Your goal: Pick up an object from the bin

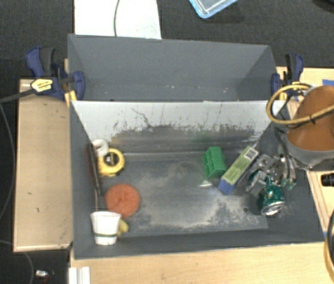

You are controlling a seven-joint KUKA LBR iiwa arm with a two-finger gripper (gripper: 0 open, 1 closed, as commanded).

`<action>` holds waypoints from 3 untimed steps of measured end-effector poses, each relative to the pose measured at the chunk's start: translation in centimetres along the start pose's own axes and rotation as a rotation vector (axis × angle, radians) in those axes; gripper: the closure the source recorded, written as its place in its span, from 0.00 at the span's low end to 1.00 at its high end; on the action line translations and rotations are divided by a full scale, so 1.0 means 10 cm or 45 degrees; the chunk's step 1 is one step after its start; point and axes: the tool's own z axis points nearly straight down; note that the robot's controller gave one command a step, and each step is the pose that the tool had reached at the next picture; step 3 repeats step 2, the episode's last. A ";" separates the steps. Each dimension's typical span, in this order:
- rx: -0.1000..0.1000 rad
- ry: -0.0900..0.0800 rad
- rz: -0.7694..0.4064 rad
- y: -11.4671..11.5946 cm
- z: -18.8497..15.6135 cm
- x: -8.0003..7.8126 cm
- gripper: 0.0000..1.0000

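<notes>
**A:** Where in the camera view is the gripper?

**B:** The gripper (268,185) sits low over the floor of the bin (172,70), at about three o'clock, close against the right wall. The arm's orange cover (314,126) rises behind it, towards two o'clock.

**A:** And the jaws, are they apart or together?

**B:** That cannot be told. The metal parts at the tip run together with what lies under them, so neither the gap nor a grip can be made out.

**A:** What is nearest to the tip?

**B:** A small dark green can (271,201) with a shiny end lies at the gripper's six o'clock, right against it. Whether it sits between the jaws or only touches them is unclear. At the gripper's nine o'clock is a long green and blue pack (236,170), lying aslant and just beside the tip.

**A:** And further off?

**B:** A green block (214,161) lies at the pack's ten o'clock, close to it. The rest is well apart, on the bin's nine o'clock side. There is a yellow tape measure (111,161), below it an orange round thing (122,198), and at eight o'clock a white cup (104,225) standing upright. A dark stick (92,170) runs along the left wall.
</notes>
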 end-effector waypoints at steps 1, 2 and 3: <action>0.001 0.000 -0.115 0.04 -0.14 -0.11 1.00; -0.005 0.002 -0.045 0.02 -0.04 -0.04 1.00; -0.005 0.002 -0.045 0.02 -0.04 -0.04 1.00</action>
